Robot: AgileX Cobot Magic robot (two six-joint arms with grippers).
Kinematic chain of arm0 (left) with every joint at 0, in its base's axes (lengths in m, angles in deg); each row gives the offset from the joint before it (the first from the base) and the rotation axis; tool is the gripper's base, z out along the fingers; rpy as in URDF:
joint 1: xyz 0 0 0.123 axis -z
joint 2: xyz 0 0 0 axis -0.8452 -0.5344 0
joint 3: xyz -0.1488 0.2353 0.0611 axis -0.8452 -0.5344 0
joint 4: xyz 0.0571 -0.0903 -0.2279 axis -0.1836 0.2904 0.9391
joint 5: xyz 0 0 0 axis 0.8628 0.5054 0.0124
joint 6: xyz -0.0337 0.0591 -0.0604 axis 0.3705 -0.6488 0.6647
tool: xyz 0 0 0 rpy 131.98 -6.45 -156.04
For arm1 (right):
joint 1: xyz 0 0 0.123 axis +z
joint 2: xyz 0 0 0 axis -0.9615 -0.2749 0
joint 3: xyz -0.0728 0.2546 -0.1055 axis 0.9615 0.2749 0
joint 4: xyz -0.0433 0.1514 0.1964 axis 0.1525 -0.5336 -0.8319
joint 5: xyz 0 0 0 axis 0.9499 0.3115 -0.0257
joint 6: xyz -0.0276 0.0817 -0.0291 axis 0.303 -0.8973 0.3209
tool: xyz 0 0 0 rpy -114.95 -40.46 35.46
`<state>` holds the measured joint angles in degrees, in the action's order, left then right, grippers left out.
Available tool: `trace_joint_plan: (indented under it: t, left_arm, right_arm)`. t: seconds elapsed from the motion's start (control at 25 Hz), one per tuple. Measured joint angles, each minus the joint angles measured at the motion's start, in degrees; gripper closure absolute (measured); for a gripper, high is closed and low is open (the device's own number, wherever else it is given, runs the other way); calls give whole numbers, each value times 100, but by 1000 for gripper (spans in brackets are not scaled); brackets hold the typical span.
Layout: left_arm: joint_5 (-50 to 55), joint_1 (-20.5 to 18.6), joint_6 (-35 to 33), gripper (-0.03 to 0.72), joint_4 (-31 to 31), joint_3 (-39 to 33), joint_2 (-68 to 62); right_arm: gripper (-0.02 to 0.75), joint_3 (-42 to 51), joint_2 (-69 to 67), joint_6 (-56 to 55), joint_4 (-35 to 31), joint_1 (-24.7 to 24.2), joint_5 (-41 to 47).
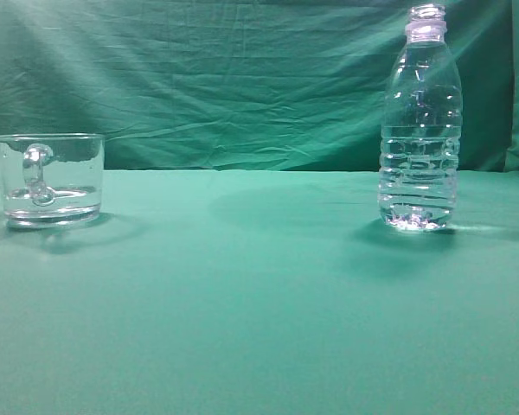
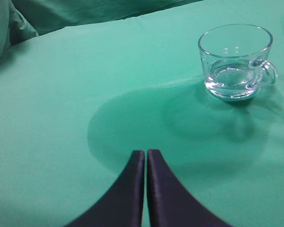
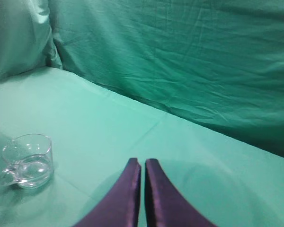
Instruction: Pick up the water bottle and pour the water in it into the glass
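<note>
The water bottle (image 1: 420,121) stands upright and uncapped at the right of the exterior view, with clear water (image 1: 418,177) filling its ribbed lower body. The glass (image 1: 49,179) is a short clear mug at the left, handle towards the camera, with a little liquid at its bottom. It also shows in the left wrist view (image 2: 236,60) and the right wrist view (image 3: 27,161). My left gripper (image 2: 146,152) is shut and empty above the cloth, short of the glass. My right gripper (image 3: 143,161) is shut and empty. The bottle is out of both wrist views. Neither gripper shows in the exterior view.
A green cloth covers the table (image 1: 259,303). A creased green backdrop (image 1: 225,78) hangs behind it and runs round the left corner (image 3: 19,38).
</note>
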<state>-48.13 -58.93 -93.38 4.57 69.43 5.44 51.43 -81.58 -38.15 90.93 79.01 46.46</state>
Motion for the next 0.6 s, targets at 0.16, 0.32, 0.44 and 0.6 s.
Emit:
trace_joint_plan:
  t: [0.16, 0.32, 0.44, 0.6]
  left_arm:
    - [0, 0, 0, 688, 0, 0, 0]
    - [0, 0, 0, 688, 0, 0, 0]
    - [0, 0, 0, 688, 0, 0, 0]
    - [0, 0, 0, 688, 0, 0, 0]
  right_arm:
    - [738, 0, 882, -1063, 1153, 0, -112]
    - [738, 0, 1616, -1383, 1257, 0, -313]
    - [738, 0, 2027, -1455, 1257, 0, -709]
    - [738, 0, 2343, -1494, 1257, 0, -1319]
